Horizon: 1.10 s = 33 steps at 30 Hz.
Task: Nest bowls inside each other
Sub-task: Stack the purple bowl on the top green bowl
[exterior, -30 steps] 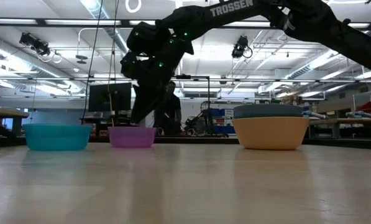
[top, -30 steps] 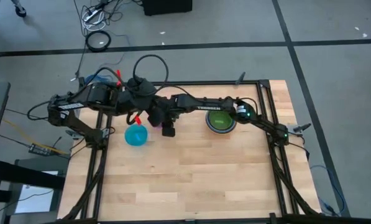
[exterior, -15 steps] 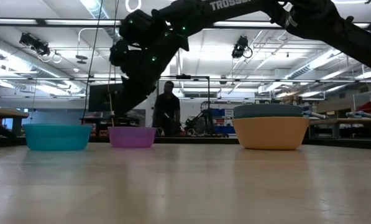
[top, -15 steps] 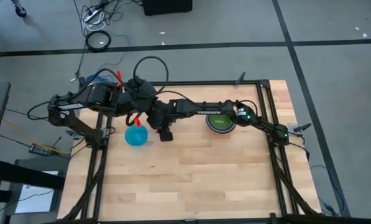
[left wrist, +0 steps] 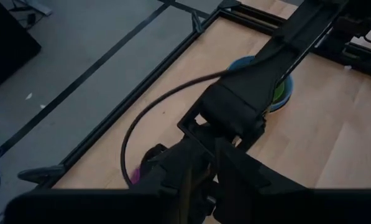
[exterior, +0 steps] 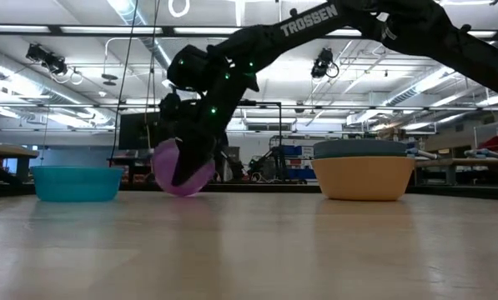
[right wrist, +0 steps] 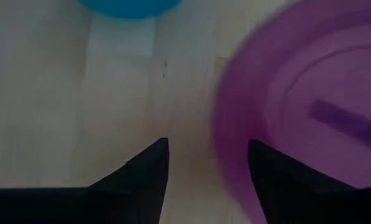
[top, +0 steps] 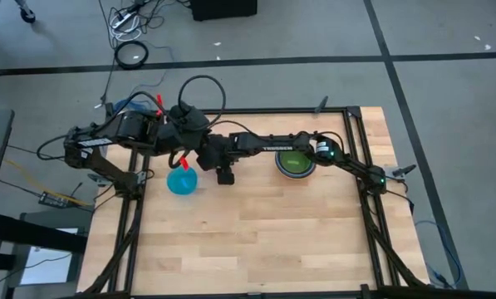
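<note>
Right tool [right wrist: 207, 163]: fingers spread, gripping nothing, beside tipped purple bowl [exterior: 182, 168].
Risk: bowl may roll across counter [exterior: 257, 250].
Left tool: slightly open, held still.

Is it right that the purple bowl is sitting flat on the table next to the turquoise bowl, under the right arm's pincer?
Not quite. The purple bowl is not flat: the low view shows it tipped up on its edge, beside the turquoise bowl, which does sit flat. The right pincer is over it, open.
</note>
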Each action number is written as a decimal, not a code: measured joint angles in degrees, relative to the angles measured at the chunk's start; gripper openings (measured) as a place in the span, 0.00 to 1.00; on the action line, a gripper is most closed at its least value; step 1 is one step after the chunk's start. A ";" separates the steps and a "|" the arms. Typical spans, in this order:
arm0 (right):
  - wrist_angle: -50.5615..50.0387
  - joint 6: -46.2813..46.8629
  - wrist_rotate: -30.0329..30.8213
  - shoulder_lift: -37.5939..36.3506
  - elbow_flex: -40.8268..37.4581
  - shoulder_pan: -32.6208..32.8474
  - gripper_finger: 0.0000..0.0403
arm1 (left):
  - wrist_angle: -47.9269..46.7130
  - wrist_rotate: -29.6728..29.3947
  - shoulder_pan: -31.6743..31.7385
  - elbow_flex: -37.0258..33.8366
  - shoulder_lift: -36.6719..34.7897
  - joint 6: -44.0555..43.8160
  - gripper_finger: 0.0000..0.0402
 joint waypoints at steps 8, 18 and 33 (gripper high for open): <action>3.22 0.55 1.16 0.00 -1.82 -0.47 0.51 | -0.13 0.00 -0.01 0.00 0.01 -0.07 0.20; 4.18 1.11 2.41 0.00 -1.82 -1.66 0.38 | -0.14 0.00 0.00 0.00 0.02 -0.11 0.20; -4.09 -3.30 16.28 -3.06 -1.77 -0.28 0.00 | -1.15 0.00 0.00 0.00 0.02 -0.67 0.20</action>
